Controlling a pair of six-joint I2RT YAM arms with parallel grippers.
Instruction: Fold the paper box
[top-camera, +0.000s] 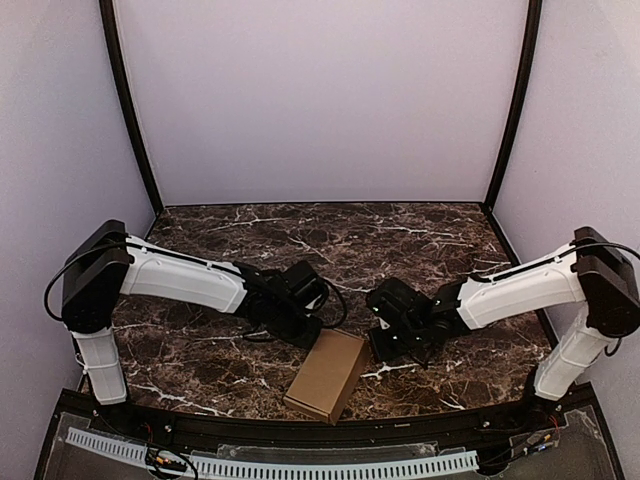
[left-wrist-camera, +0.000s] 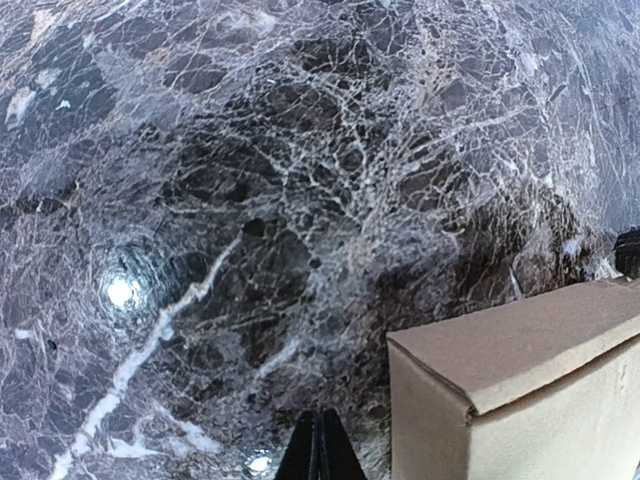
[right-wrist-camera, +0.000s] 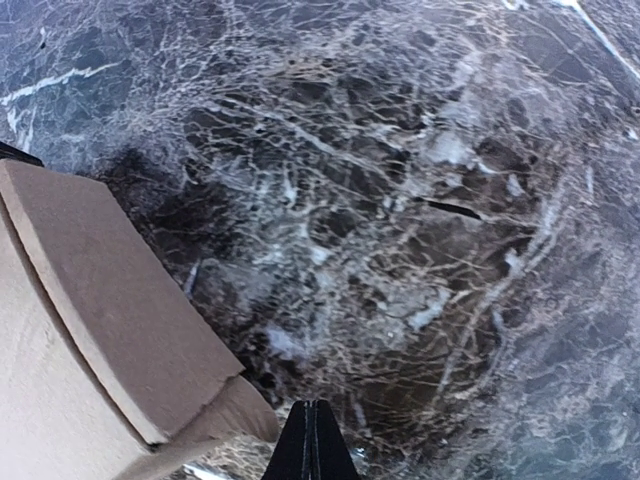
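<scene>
At the left of the top view, the left gripper (top-camera: 303, 318) hangs low over the dark marble tabletop (top-camera: 250, 235). Its wrist view shows the fingers (left-wrist-camera: 312, 452) pressed together with nothing between them.

The paper box (top-camera: 327, 373) lies in the lower centre of the frame, just below and between the two grippers and touching the right one. It appears as a closed rectangular carton resting flat on the marble. It looks light and thin-walled: stiff enough to keep its shape, but likely to dent under a hard pinch and to skate on the polished stone when pushed. The safest hold is probably across its narrow width, on the two long side walls, or at the edge of an end flap. Its long axis runs steeply from lower left to upper right, one short end towards the arm bases and the other towards the gap between the grippers.

Right of centre, the right gripper (top-camera: 392, 335) also has its fingers (right-wrist-camera: 303, 450) closed on nothing, with a tucked, curved end flap beside it.
</scene>
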